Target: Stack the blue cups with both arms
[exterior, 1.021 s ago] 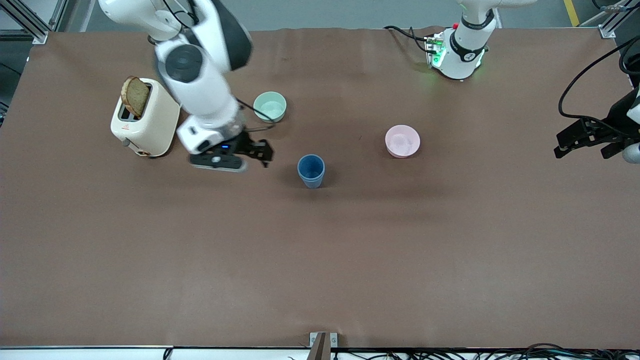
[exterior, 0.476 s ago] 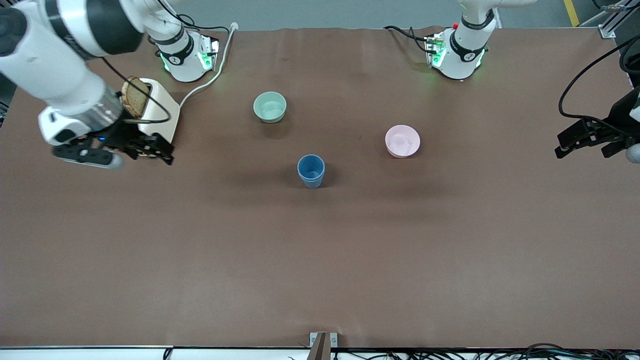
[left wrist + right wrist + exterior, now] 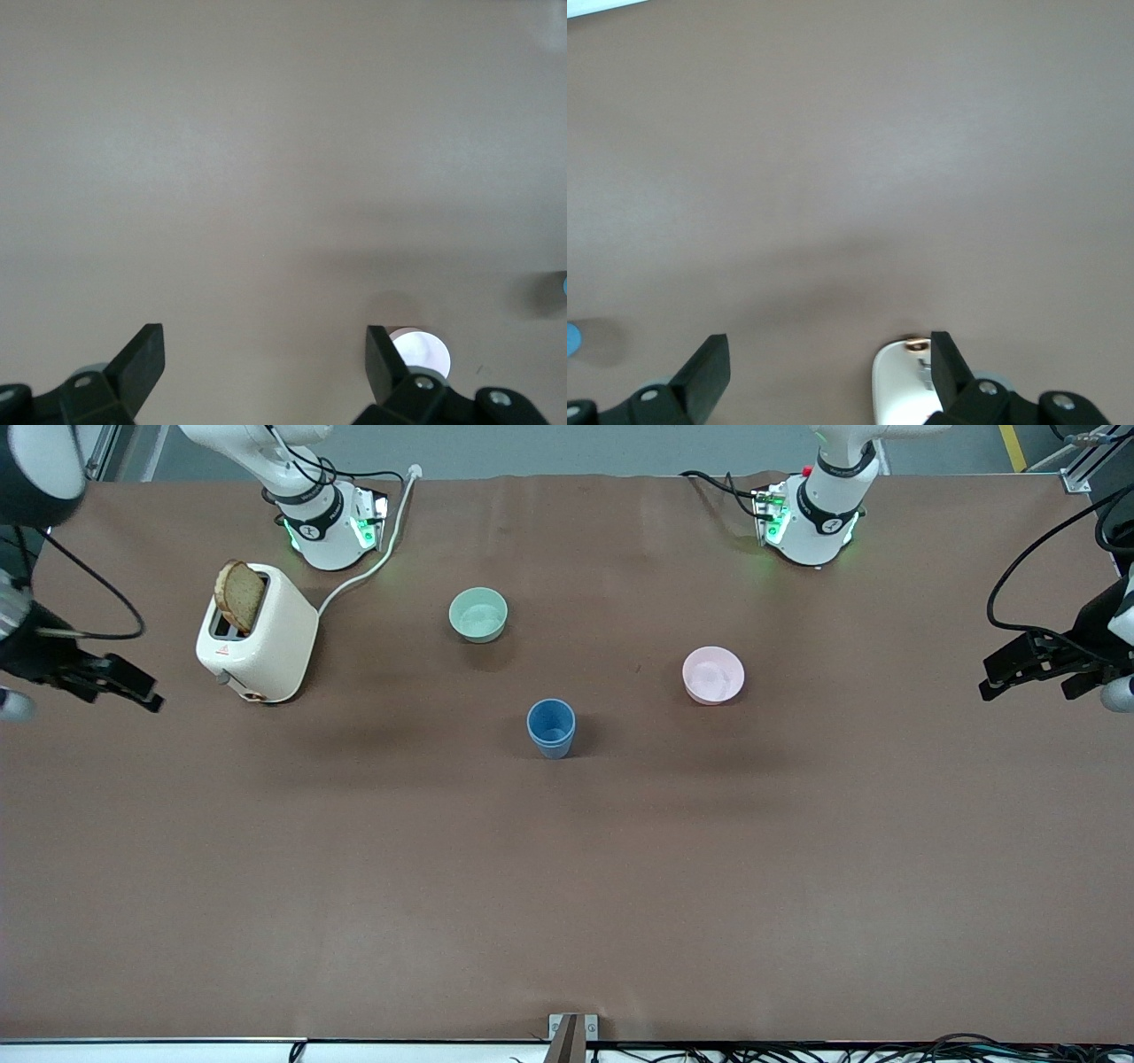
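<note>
**At Mid-Table, Nested Blue Cups Stand Apart From Both Claws**

Seen from the front camera, the blue cups (image 3: 551, 727) stand upright at the middle of the table (image 3: 567, 886), one seated inside the other, with the outer rim showing just below the inner one. They are matte, medium blue, handleless and slightly tapered. The table wears a brown, faintly wrinkled cover, and grey floor shows past its top edge. A mint-green bowl (image 3: 478, 614) sits farther from the camera, toward the right arm's end; a pink bowl (image 3: 713, 675) sits toward the left arm's end. A cream toaster (image 3: 258, 633) with a slice of bread (image 3: 240, 595) poking out stands near the right arm's base. The right gripper (image 3: 115, 685) hangs over the table's edge at its own end, well apart from the cups; the left gripper (image 3: 1032, 666) hangs at the other edge, equally far off.

From the left wrist camera, the left gripper (image 3: 264, 363) has its fingers (image 3: 142, 359) spread wide over bare brown cover, the pink bowl (image 3: 423, 351) showing by one finger.

From the right wrist camera, the right gripper (image 3: 830, 368) is likewise spread wide and holds nothing, with the toaster (image 3: 902, 385) by one finger and a sliver of blue at the frame's edge.
</note>
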Robot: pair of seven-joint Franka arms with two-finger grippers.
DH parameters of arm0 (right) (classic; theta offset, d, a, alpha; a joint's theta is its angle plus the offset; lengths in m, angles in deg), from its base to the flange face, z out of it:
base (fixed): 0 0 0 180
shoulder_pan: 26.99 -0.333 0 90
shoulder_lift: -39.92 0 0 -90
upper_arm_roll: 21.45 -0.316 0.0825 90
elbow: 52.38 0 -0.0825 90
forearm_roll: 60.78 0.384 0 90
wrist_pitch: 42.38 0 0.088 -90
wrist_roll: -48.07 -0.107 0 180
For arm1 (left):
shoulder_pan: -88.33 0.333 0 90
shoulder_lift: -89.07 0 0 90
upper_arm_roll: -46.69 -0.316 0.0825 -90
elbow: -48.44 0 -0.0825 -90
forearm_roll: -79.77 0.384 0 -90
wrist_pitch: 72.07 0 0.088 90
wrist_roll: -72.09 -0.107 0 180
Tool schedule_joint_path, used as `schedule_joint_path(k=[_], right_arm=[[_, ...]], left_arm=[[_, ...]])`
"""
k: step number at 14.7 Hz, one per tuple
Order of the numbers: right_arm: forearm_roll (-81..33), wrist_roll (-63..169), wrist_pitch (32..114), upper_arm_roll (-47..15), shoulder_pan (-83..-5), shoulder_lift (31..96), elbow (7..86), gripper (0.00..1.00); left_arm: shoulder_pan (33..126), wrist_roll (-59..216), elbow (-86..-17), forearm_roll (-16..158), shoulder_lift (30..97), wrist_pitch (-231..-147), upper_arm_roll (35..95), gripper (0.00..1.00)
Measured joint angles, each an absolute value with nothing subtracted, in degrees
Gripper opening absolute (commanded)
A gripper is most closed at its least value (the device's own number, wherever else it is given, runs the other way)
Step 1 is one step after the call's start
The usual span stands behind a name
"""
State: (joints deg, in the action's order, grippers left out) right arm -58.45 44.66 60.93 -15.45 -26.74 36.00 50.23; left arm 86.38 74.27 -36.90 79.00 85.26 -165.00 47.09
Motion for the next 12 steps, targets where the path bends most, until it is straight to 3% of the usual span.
schedule_joint_path(k=[7,12], right_arm=[[-59.50,49.83,46.82,-15.66,-22.97,35.76,34.61,1.00],[-59.56,49.90,42.39,-16.87,-23.22,37.07,33.41,1.00]], left_arm=[[86.39,74.27,-36.25,79.00,85.41,-164.92,48.04,1.00],[86.88,74.27,-35.75,79.00,85.59,-164.63,48.01,1.00]])
